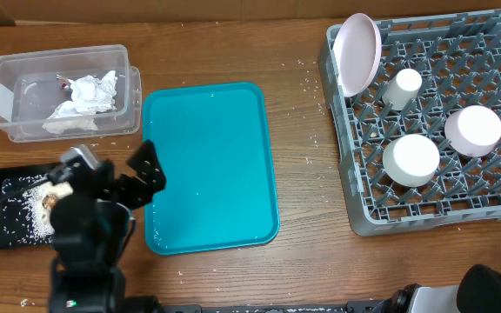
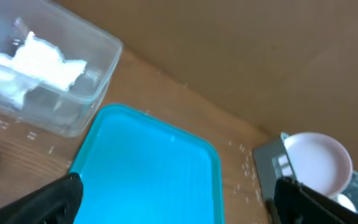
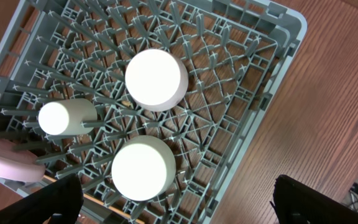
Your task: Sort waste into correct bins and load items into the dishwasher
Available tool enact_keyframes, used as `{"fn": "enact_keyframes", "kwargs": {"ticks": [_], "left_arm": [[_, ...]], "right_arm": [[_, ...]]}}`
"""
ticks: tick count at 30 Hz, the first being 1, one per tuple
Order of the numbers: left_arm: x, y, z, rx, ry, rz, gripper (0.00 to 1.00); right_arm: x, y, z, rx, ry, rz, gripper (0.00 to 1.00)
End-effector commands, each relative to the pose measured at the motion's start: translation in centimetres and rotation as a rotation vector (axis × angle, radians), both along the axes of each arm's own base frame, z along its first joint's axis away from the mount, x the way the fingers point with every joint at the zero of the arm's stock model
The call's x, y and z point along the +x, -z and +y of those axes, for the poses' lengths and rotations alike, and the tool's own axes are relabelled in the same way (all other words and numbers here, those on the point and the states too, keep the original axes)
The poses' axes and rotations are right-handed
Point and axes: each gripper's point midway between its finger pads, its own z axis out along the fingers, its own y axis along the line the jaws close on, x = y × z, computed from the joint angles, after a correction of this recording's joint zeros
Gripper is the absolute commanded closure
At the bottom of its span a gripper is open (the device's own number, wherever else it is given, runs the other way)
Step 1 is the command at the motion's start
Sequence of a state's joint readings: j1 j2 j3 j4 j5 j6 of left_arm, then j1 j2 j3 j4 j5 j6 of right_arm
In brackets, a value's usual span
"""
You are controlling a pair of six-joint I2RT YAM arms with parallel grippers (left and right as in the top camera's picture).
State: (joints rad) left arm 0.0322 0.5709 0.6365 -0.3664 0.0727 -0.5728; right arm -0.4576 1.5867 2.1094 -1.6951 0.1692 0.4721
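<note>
- Four dishes sit in the grey dish rack (image 1: 355, 209) at the right of the overhead view. They are a pale pink plate (image 1: 357, 52) on edge at its upper left corner, a small cup (image 1: 403, 87), a bowl (image 1: 411, 159) and a second round dish (image 1: 474, 129), all smooth and glossy.
- The plate leans over the rack wall, so I judge that a bump could tip it out.
- Upper left, the clear tub (image 1: 3, 96) holds crumpled tissue (image 1: 85, 96). Lower left, the flat black tray (image 1: 3, 178) carries rice grains (image 1: 24, 213) and a brown scrap (image 1: 50, 200).
- Its jaws wide and empty, the left gripper (image 1: 150, 169) hovers at the left edge of the teal tray (image 1: 216, 165). Its arm stands over the black tray and could push it.
- Loose grains (image 1: 307, 85) lie on the wooden table (image 1: 233, 35); being tiny and hard, they may slip from a pinch.
- Left wrist view: nothing is between the open fingers. Below is the smooth teal tray, and the tub with soft tissue is at upper left.
- Right wrist view: the right gripper (image 3: 179, 202) is open and empty above the rack's lattice. A finger could catch on an upright peg when it comes down.
</note>
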Motion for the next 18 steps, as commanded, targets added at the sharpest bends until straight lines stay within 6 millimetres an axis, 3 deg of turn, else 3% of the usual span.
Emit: {"fn": "enact_keyframes", "kwargs": {"ticks": [1, 3, 8, 13, 18], "left_arm": [[0.2, 3.2, 0.5, 0.064, -0.028, -0.035, 0.00], [0.2, 4.8, 0.4, 0.045, -0.028, -0.101, 0.00], [-0.4, 6.3, 0.5, 0.043, -0.032, -0.203, 0.00], [-1.2, 8.5, 0.5, 0.043, -0.035, -0.212, 0.00], [-1.9, 9.4, 0.8, 0.047, -0.052, -0.256, 0.00]], "right_arm": [[0.0, -0.6, -0.2, -0.015, 0.013, -0.017, 0.00], [0.0, -0.6, -0.2, -0.014, 0.013, -0.017, 0.00], [0.0, -0.6, -0.2, -0.015, 0.013, -0.017, 0.00], [0.0, -0.6, -0.2, -0.014, 0.013, -0.017, 0.00], [0.0, -0.6, -0.2, -0.015, 0.013, -0.017, 0.00]]}}
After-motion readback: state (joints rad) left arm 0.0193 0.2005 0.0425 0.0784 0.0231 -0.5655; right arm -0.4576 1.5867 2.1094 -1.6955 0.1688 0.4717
